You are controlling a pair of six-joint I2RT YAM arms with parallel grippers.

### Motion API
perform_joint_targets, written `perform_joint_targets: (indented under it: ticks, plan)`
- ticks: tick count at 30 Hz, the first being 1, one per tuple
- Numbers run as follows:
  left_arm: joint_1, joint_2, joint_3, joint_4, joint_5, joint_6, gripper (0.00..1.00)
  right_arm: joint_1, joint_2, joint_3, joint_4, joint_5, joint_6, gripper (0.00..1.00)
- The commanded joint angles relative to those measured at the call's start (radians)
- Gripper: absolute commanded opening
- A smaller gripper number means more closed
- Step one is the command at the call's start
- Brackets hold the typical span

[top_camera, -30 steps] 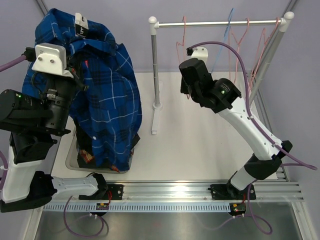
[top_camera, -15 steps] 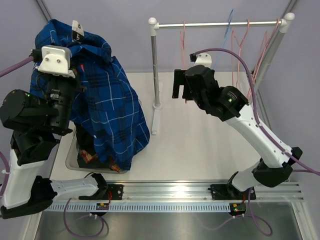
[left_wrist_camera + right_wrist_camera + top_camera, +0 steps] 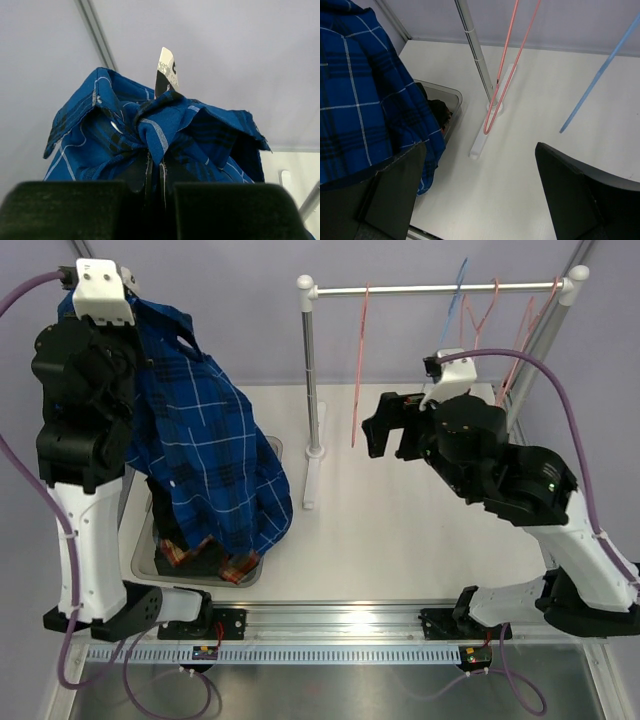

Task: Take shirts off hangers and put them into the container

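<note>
Two jaws of the left gripper (image 3: 155,177) clamp together on the collar of the blue checked shirt (image 3: 215,460), held high at the overhead view's upper left, its hem reaching the container (image 3: 143,562) at lower left. Mid-frame, the right gripper (image 3: 480,195) gapes wide near a pink hanger (image 3: 359,360) on the rail (image 3: 430,286).

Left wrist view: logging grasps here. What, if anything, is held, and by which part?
The left gripper holds the blue checked shirt, jaws shut on bunched fabric at its collar.
</note>
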Motion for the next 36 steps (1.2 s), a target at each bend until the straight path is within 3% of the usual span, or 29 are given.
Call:
perform_joint_targets:
  ticks: [1,5,11,18,22,29,36]
  plan:
    - [0.164,0.035,0.082,-0.028,0.216,-0.137,0.00,0.019,-0.078,0.014,-0.039,0.071,-0.027,0.99]
    - [0.336,0.085,0.218,-0.050,0.381,-0.218,0.00,0.018,-0.145,-0.043,-0.026,0.096,-0.053,0.99]
    - [0.368,0.077,0.236,-0.022,0.389,-0.254,0.00,0.019,-0.178,-0.086,-0.022,0.097,-0.070,0.99]
    - [0.379,0.056,0.260,-0.001,0.322,-0.160,0.00,0.019,-0.176,-0.110,0.009,0.059,-0.099,1.00]
    - [0.380,0.060,0.346,-0.014,0.235,-0.133,0.00,0.019,-0.152,-0.100,0.007,0.050,-0.136,0.99]
    - [0.380,-0.056,0.224,0.030,0.128,-0.085,0.00,0.018,-0.138,-0.092,-0.003,-0.004,-0.161,0.99]
    - [0.382,-0.099,0.205,0.053,0.050,-0.062,0.00,0.019,-0.153,-0.090,0.004,-0.031,-0.187,0.99]
